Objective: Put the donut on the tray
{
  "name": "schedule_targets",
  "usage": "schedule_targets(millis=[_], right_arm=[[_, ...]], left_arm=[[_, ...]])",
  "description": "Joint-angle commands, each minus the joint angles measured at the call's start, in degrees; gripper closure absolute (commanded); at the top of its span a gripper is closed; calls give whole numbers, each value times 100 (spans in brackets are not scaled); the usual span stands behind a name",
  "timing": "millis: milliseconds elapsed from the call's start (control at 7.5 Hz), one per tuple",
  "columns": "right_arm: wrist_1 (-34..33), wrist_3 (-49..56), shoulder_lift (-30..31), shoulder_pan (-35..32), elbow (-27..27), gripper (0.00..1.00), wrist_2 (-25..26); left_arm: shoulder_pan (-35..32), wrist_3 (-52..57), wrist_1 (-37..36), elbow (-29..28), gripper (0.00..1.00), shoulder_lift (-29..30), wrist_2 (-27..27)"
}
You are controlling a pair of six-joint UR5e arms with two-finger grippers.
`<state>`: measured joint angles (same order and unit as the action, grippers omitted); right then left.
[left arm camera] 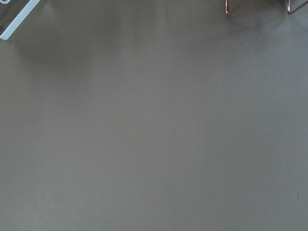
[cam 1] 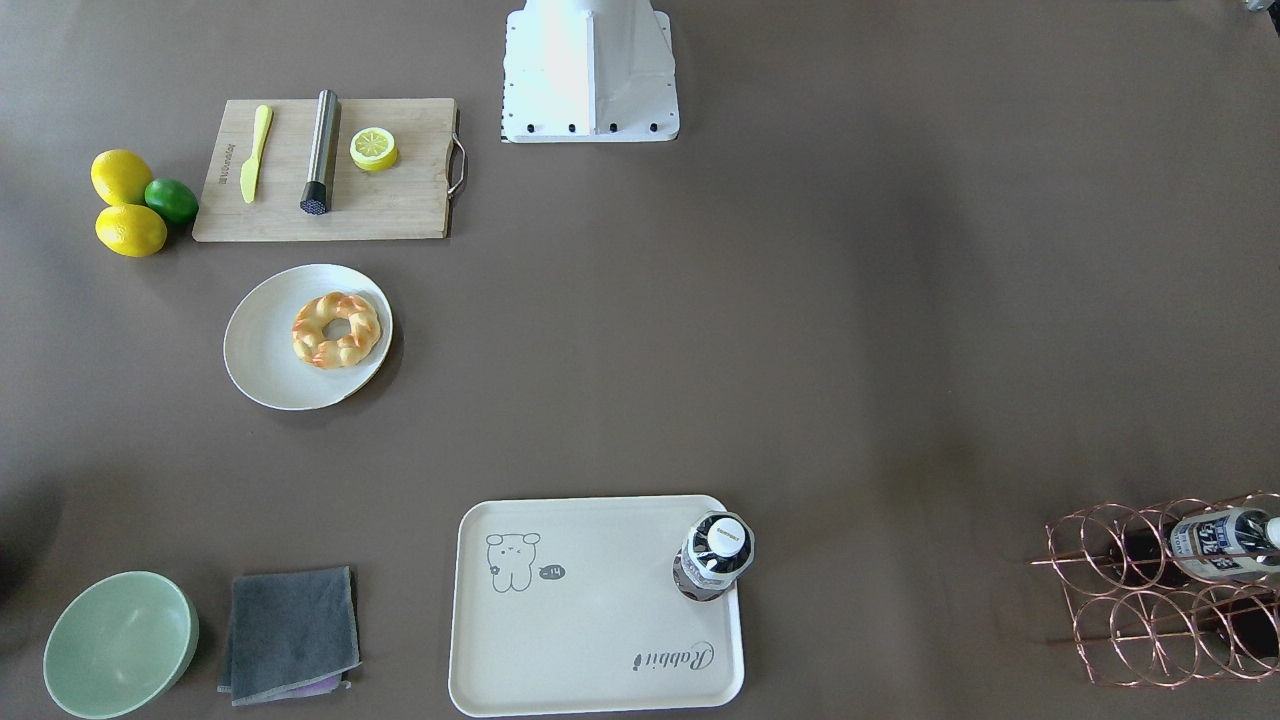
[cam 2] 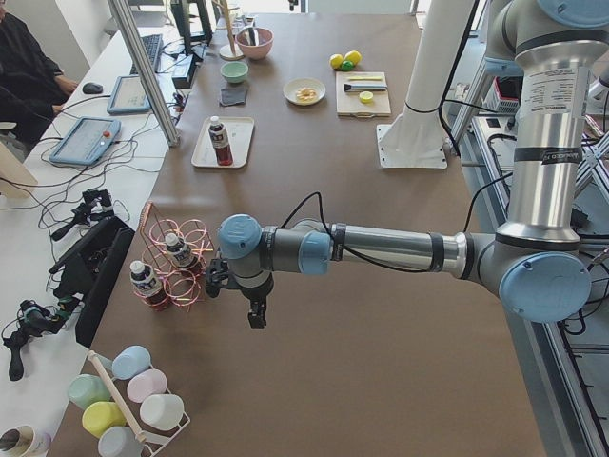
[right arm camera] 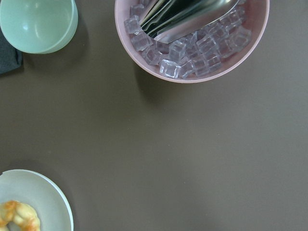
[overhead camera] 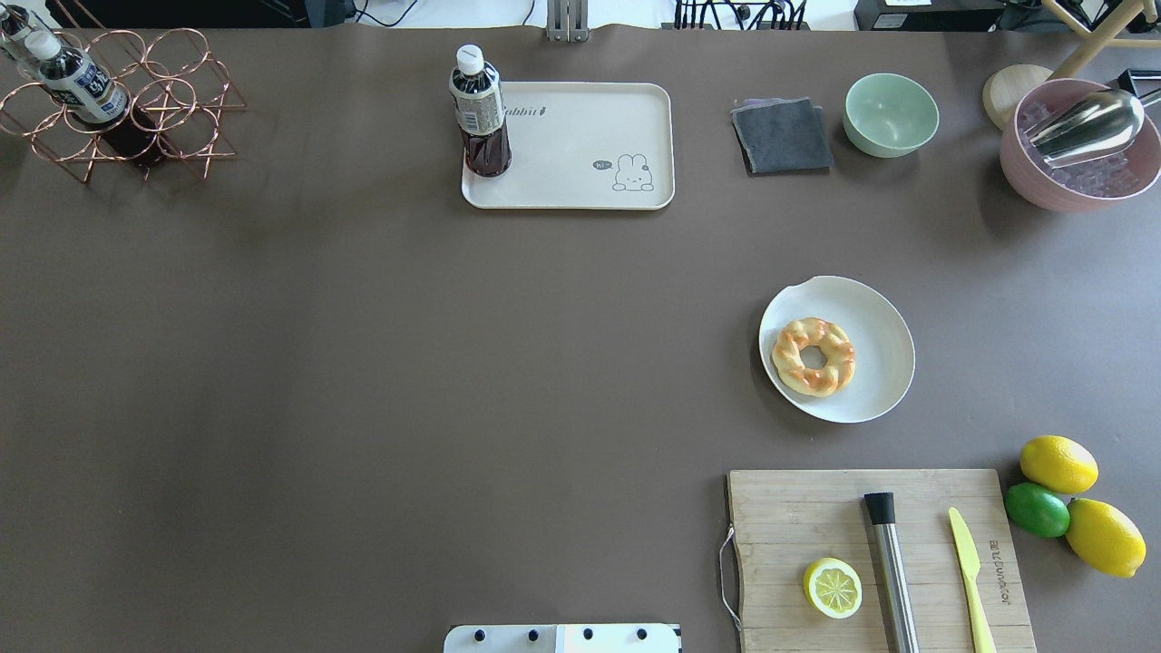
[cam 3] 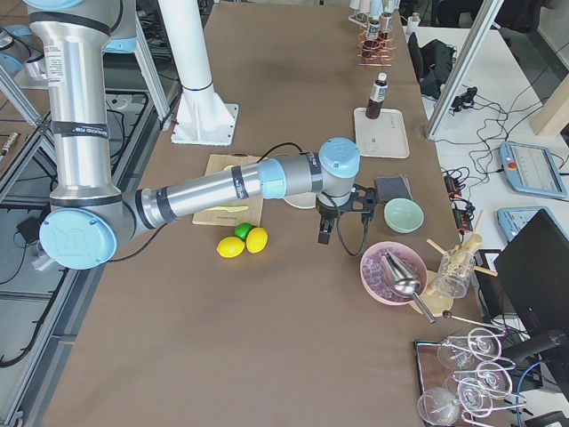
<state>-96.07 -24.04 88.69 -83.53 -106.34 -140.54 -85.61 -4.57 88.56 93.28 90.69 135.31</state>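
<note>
I work at a long table (overhead camera: 363, 363) under a matte brown cover, and soft light lays pale streaks across it through the middle and right of the front-facing view. Along its far edge, down the left of the left-side view, runs a white desk (cam 2: 48, 248) strewn with black cables (cam 2: 57, 205) and a tablet (cam 2: 86, 140), with a slanting aluminium post (cam 2: 143, 71) rising from it. At the left edge of the right-side view I see metal framing (cam 3: 147, 84) beside the table and grey floor (cam 3: 22, 374) below.
</note>
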Motion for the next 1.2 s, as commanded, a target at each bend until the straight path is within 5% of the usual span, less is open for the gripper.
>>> schedule_targets(millis=[0,533,1067], right_arm=[[1022,-1343,173,747,-133,0,280],[3766,-2787,834,1645,499,0,755],[4394,-4054,852,2787,518,0,1616]], left_arm=[[9,0,-23,-12,2,54,-4],[9,0,-23,6,2,54,-4],[9,0,-6,6,2,54,-4]])
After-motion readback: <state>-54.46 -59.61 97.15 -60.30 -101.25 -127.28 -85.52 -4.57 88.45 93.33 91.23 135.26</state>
